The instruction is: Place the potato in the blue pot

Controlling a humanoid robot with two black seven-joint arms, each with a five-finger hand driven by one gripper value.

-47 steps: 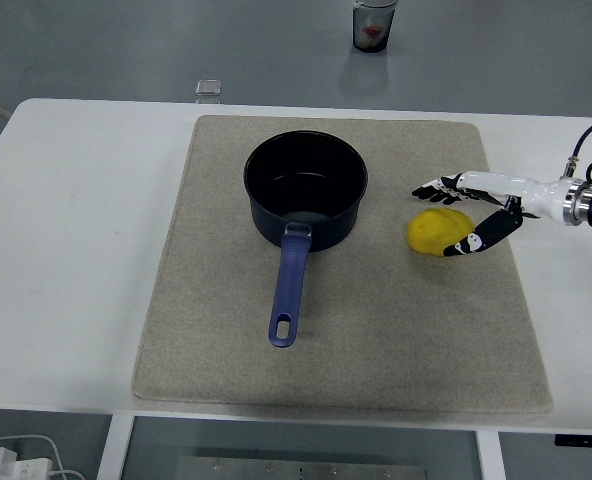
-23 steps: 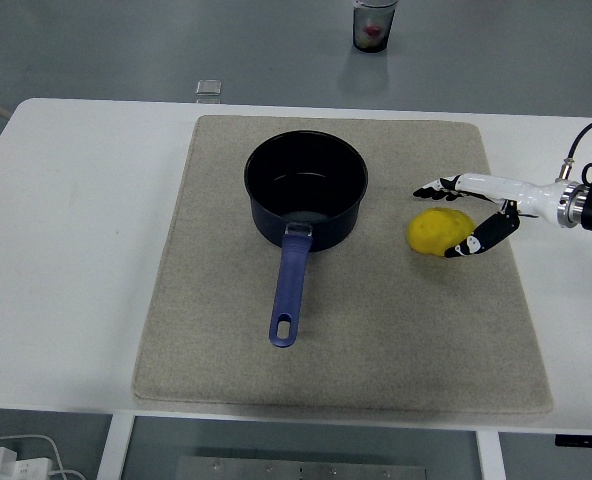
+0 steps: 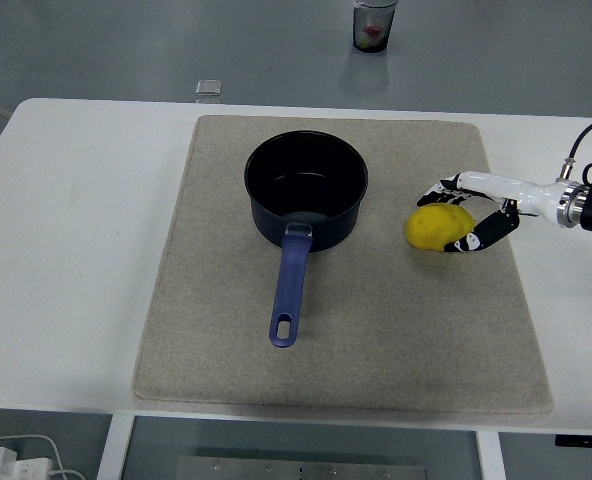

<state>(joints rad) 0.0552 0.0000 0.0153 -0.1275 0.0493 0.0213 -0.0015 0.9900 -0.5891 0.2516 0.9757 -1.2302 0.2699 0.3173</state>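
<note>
Landmark: blue pot, upright on the beige mat that covers most of the white counter. You see its mouth facing up and nothing inside, so it can take a drop from above; its handle runs toward the counter's near edge, away from the side the arm comes from, which leaves the approach clear.

Just right of the pot, apart from its wall, is the potato. You cannot tell whether it is lifted off the mat.

Right of the potato, the right hand reaches in from the right edge. Its fingers curve over the potato's far side and the thumb presses the near side: partly closed, gripping the potato. Judgement: grasp stage; carry to the pot not yet done.

Left arm: not in view.
</note>
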